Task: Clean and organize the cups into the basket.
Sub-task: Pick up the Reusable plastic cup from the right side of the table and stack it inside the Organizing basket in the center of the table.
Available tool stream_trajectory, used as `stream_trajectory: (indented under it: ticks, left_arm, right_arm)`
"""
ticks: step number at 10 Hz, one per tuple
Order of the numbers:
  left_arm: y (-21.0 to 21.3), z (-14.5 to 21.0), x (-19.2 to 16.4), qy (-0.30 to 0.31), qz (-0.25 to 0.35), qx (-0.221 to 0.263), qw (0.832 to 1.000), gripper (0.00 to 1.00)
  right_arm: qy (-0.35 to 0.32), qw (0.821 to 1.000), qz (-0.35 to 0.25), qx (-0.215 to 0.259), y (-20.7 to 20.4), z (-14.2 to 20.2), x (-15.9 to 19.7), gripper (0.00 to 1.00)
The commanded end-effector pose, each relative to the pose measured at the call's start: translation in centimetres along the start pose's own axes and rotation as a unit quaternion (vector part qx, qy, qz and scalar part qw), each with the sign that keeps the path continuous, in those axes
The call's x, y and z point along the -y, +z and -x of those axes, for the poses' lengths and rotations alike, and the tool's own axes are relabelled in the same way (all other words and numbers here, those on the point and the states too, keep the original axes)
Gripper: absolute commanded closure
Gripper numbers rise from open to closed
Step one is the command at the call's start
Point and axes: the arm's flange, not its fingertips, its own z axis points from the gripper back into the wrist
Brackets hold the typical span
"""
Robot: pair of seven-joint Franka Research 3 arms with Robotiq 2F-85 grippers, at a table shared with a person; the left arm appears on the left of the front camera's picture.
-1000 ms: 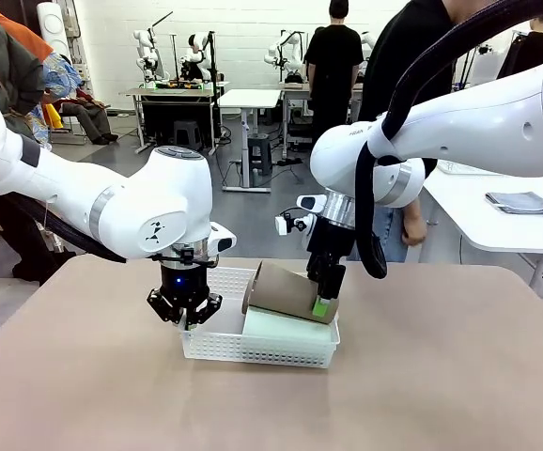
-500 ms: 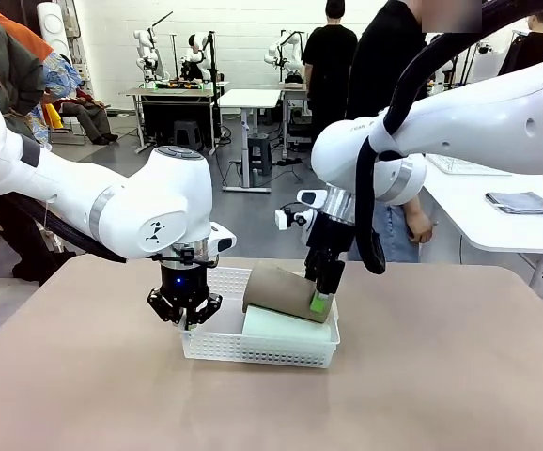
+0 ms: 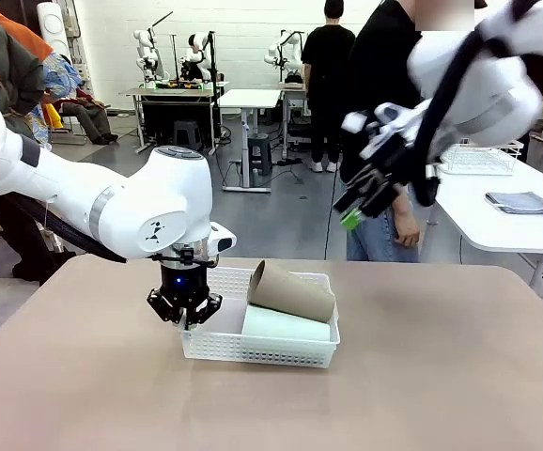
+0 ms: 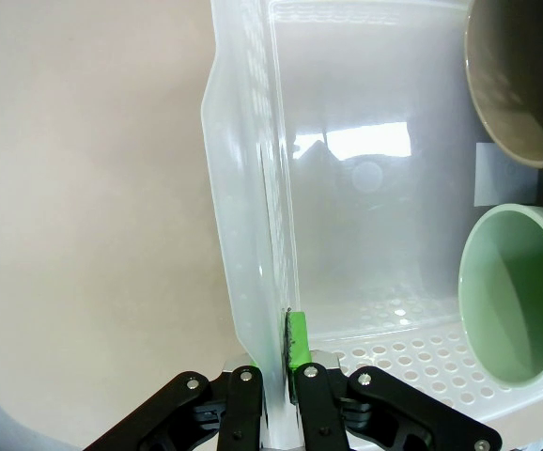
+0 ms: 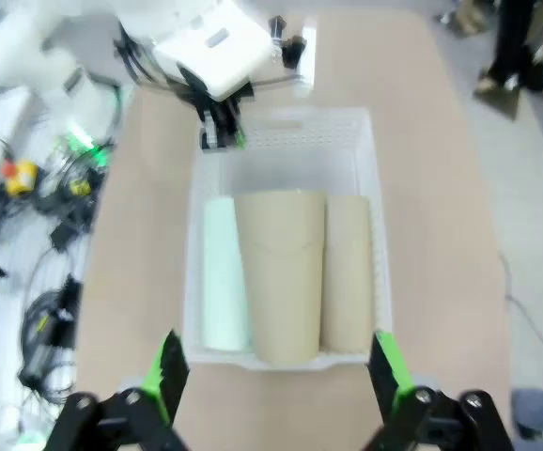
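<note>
While tan table bears basket | lab benches behind

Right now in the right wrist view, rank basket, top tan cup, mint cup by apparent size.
1. basket
2. top tan cup, lying on the others, nearest the camera
3. mint cup, partly covered, so its real size is unsure
</note>
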Motion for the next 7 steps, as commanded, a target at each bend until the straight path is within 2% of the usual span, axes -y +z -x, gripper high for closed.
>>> stream_trajectory:
  ticks: [1, 3, 5, 6, 7]
  left_arm:
    - [0.1, 0.1, 0.0, -0.006, -0.006, 0.006, 1.000, 1.00]
    - [0.1, 0.1, 0.0, -0.006, -0.006, 0.006, 1.000, 1.00]
    - [0.1, 0.1, 0.0, -0.006, -0.006, 0.006, 1.000, 1.00]
    - [0.1, 0.1, 0.0, -0.006, -0.006, 0.006, 1.000, 1.00]
    - [0.1, 0.1, 0.0, -0.006, -0.006, 0.006, 1.000, 1.00]
  right_arm:
    - [-0.046, 0.996, -0.025, 0.074, 2.5, 5.1, -2.9, 0.00]
    - [-0.030, 0.993, -0.021, 0.115, 5.7, 8.7, -5.7, 0.00]
    - [-0.021, 0.989, -0.005, 0.149, 6.7, 12.1, -7.3, 0.00]
    - [-0.025, 0.989, 0.014, 0.145, 6.9, 12.9, -7.7, 0.00]
    - [-0.034, 0.991, 0.054, 0.120, 6.9, 13.2, -7.7, 0.00]
